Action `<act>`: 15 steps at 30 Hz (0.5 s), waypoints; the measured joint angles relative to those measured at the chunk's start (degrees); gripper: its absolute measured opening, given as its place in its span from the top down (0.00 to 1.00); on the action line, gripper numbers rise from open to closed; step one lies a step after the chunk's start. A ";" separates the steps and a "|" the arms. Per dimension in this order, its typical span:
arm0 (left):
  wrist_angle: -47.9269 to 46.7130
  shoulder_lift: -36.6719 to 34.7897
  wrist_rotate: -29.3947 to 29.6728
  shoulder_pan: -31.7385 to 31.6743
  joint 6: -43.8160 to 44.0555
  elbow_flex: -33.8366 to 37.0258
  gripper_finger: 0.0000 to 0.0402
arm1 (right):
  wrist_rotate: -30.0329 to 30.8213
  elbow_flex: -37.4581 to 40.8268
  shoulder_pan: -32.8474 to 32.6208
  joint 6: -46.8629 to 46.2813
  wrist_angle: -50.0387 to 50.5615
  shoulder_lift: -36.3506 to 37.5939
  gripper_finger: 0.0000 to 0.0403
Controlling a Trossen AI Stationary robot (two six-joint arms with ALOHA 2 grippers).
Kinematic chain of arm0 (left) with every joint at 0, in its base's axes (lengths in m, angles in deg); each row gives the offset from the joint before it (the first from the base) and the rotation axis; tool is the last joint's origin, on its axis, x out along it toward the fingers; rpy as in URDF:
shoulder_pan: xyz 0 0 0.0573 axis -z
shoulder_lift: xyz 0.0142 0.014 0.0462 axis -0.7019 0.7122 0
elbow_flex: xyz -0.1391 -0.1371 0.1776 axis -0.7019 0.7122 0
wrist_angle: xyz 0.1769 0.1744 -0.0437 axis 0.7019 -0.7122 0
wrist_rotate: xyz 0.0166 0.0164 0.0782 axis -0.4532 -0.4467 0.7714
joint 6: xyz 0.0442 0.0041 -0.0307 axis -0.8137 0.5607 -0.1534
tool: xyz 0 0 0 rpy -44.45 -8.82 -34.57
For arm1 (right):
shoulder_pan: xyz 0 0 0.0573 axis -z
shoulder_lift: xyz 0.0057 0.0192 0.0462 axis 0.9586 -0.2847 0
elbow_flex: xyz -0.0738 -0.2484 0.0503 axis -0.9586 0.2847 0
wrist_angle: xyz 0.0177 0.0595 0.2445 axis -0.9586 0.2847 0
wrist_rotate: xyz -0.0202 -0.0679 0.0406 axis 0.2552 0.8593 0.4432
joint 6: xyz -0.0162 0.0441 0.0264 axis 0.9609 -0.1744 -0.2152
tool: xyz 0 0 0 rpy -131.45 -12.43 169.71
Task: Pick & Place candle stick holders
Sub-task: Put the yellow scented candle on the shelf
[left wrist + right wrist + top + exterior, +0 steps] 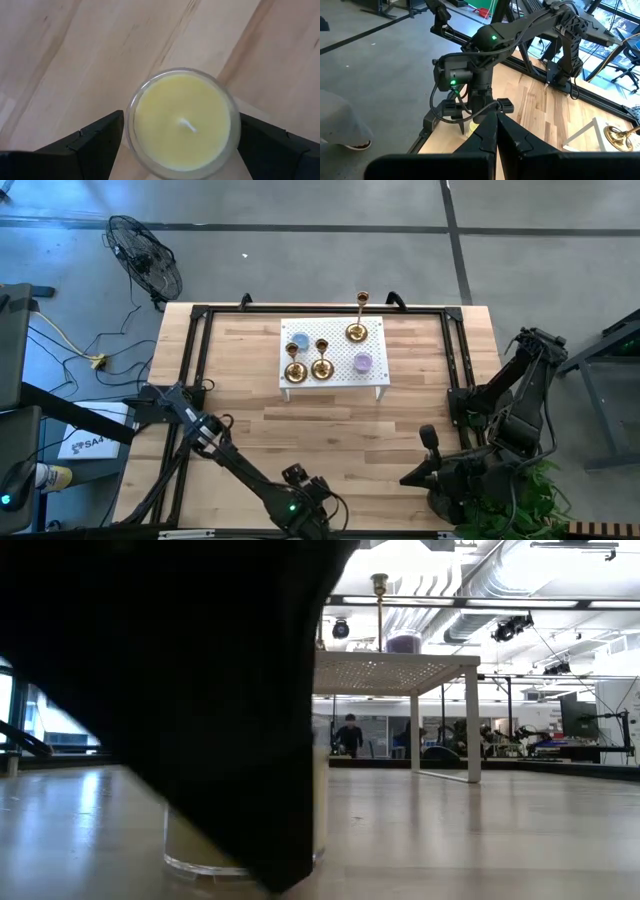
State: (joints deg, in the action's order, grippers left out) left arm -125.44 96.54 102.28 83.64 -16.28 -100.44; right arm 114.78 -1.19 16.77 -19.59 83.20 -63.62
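Left gripper [182, 145] at the table's [400, 430] near edge, fingers spread wide either side of a glass candle [182, 122]; contact not discernible. Right gripper [496, 132] fully closed, empty, at the near right. Farther back, brass holders [321, 368] stand on a white stand [372, 382].

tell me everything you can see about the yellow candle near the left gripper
The candle is pale yellow wax in a clear round glass jar, with a short white wick at its centre, unlit. It stands upright on the wooden table near the front edge. The left gripper is open, one finger on each side of the jar; contact can't be told.
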 joint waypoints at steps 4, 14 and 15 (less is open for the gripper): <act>0.87 0.02 0.06 -0.86 -2.16 -0.02 0.13 | 0.04 0.00 0.02 0.00 0.00 0.00 1.00; 2.30 -0.17 -5.89 -3.89 -2.48 0.74 0.29 | 0.17 0.00 0.02 -0.23 0.00 0.00 1.00; 2.76 -0.22 -6.26 -3.95 -2.48 0.95 0.34 | 0.17 0.00 0.02 -0.22 0.00 0.00 1.00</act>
State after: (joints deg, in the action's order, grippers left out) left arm -122.68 96.32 96.02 79.70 -18.76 -99.49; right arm 114.95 -1.19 16.79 -19.81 83.20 -63.62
